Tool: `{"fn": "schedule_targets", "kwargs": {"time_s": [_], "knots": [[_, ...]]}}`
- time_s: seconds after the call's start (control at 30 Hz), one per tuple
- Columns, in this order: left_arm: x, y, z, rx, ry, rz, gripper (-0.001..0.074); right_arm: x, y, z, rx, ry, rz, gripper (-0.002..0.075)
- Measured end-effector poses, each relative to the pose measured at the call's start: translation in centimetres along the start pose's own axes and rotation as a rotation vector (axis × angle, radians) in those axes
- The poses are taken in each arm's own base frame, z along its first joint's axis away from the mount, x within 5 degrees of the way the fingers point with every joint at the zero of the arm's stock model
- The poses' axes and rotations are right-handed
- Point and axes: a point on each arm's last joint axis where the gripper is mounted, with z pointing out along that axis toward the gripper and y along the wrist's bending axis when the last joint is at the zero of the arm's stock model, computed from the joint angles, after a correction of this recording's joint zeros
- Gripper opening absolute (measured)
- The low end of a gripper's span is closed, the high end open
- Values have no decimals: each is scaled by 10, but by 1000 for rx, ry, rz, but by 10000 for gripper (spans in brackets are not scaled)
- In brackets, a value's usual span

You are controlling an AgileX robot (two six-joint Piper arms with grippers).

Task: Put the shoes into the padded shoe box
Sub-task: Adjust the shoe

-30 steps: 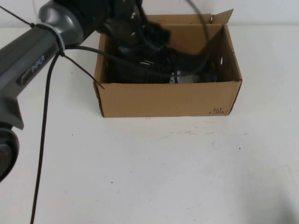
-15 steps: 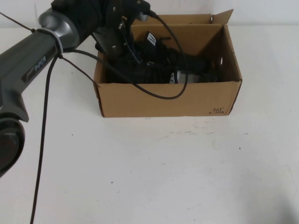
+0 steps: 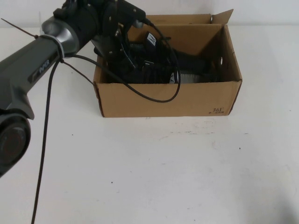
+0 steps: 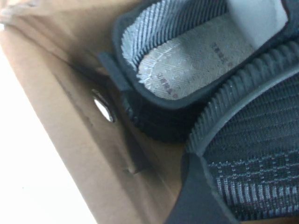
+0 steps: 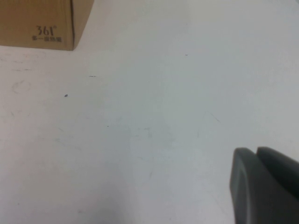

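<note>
The brown shoe box (image 3: 168,100) stands at the far middle of the table, and its "361" corner shows in the right wrist view (image 5: 42,23). Both black knit shoes (image 3: 187,65) lie inside it. My left gripper (image 3: 133,58) reaches down into the box's left end. In the left wrist view my left gripper (image 4: 243,186) is closing on one shoe's black knit upper (image 4: 261,154), beside the box wall (image 4: 70,116). The other shoe (image 4: 187,60) lies next to it, showing its grey insole. My right gripper (image 5: 256,154) is shut and empty above the bare table, right of the box.
The left arm's black cable (image 3: 154,95) hangs in a loop over the box's front wall. A small hole is cut in the box's inner wall. White table (image 3: 154,172) stretches in front of the box.
My left arm has shifted left and lower into the box's left end, and its cable loop has swung down over the front wall. The box has not moved.
</note>
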Motion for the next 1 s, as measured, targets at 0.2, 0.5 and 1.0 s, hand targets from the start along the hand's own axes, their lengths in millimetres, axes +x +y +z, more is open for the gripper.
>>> {"fn": "schedule_targets", "kwargs": {"time_s": [0.2,0.5,1.0], "knots": [[1,-2,8,17,0,7,400,0,0,0,0,0,0,-8],[4,0,19,16,3,15,400,0,0,0,0,0,0,-8],[14,-3,17,43,130,-21,18,0,0,0,0,0,0,-8]]}}
